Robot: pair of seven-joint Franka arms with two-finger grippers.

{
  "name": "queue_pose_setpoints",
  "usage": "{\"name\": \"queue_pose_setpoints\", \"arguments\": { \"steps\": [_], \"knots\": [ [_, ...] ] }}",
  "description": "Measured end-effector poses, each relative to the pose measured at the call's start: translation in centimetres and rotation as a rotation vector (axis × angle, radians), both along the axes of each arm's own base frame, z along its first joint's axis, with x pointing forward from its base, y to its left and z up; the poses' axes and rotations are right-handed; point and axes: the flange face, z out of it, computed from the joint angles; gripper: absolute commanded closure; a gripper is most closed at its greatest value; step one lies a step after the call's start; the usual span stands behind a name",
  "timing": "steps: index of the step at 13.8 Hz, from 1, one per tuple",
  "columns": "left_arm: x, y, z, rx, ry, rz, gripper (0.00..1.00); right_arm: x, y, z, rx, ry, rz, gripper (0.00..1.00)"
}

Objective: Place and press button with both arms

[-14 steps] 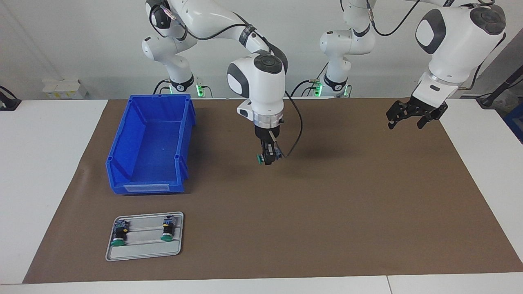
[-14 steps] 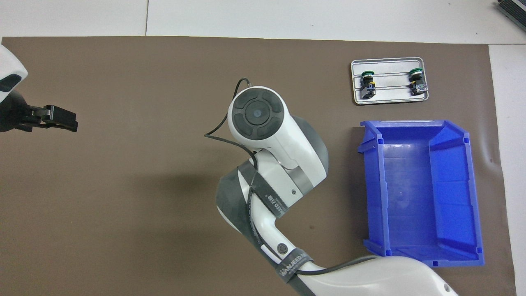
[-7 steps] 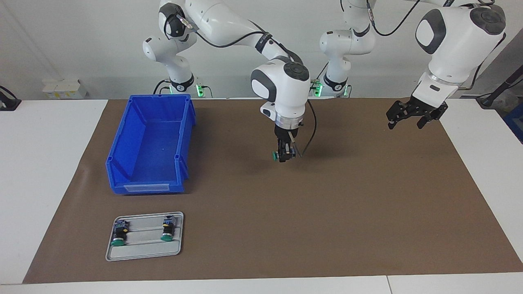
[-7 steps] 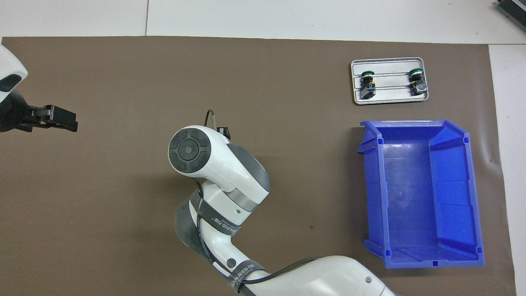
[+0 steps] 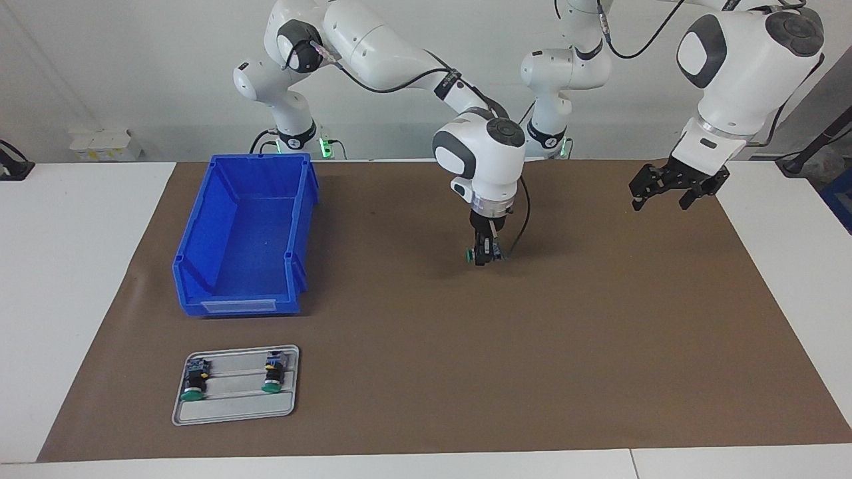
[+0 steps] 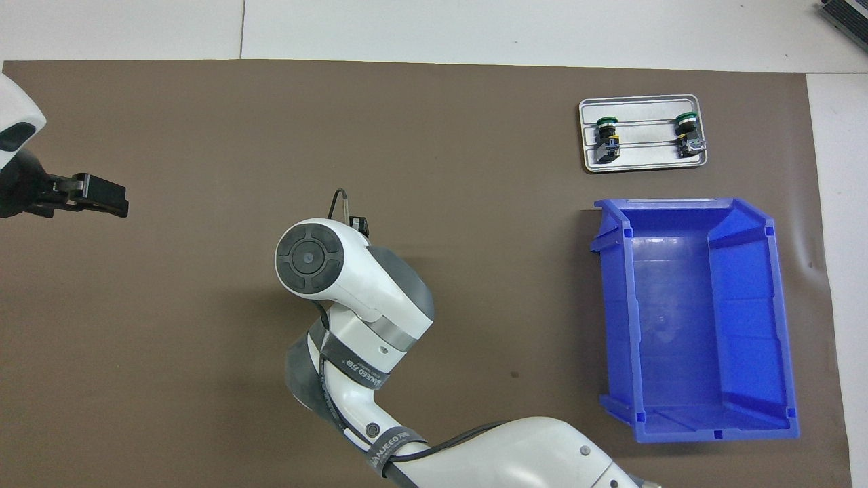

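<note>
Right tool (image 5: 484, 258): fingers closed on the button (image 5: 478, 254), pointing down, low over the brown mat (image 5: 532, 346) near the middle of the table (image 5: 80, 266). Over the last second it has carried the button away from the blue bin (image 5: 246, 233), toward the left arm's end, and come lower; the shadow now sits close beneath it. Judgement: transport is about finished and set-down comes next; pressing is not yet begun.

Button: held just above the mat, whether touching cannot be told. Long axis roughly level, green cap (image 5: 470, 255) toward the right arm's end of the table, contact block toward the left arm's end. Hidden under the arm in the overhead view. It would need standing upright, cap up, to be pressed from above.

Left tool (image 5: 667, 188): fingers spread wide, holding nothing, waiting in the air over the mat's edge at its own end, unchanged.

Tray (image 5: 200, 416): grey, two more buttons (image 5: 193, 384) lying in it, farther from the robots than the bin.
</note>
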Motion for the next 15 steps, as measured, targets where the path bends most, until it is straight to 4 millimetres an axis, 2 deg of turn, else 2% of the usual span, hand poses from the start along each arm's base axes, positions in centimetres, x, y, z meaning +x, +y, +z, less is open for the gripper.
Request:
{"name": "queue_pose_setpoints", "arguments": {
  "steps": [2,4,5,6,7,8,12,15],
  "knots": [
    [0.0,-1.3,0.1,-0.002,-0.009,-0.025,0.00,-0.3,-0.2,-1.6,0.005,0.009,-0.004,1.00],
    [0.3,-3.7,0.5,-0.006,-0.055,-0.079,0.00,-0.6,-0.4,-2.7,0.017,0.014,-0.007,1.00],
    [0.4,-4.8,0.6,-0.007,-0.081,-0.133,0.00,-0.7,-0.5,-3.1,0.016,0.016,-0.008,0.52],
    [0.5,-5.7,0.4,-0.006,-0.096,-0.209,0.00,-0.8,-0.6,-3.4,0.014,0.020,-0.008,0.24],
    [0.5,-6.4,0.0,-0.003,-0.100,-0.295,0.00,-0.8,-0.6,-3.4,0.016,0.024,-0.012,0.10],
    [0.4,-6.9,-0.3,0.000,-0.101,-0.386,0.00,-0.9,-0.6,-3.3,0.024,0.031,-0.018,0.06],
    [0.2,-8.6,-1.2,-0.040,-0.118,-0.713,0.00,-0.8,-0.8,-2.4,0.046,0.046,-0.037,0.06],
    [-0.2,-10.8,-4.5,-0.067,-0.112,-0.896,0.00,-0.1,-2.0,0.9,0.057,0.035,-0.026,0.05]
  ]
}}
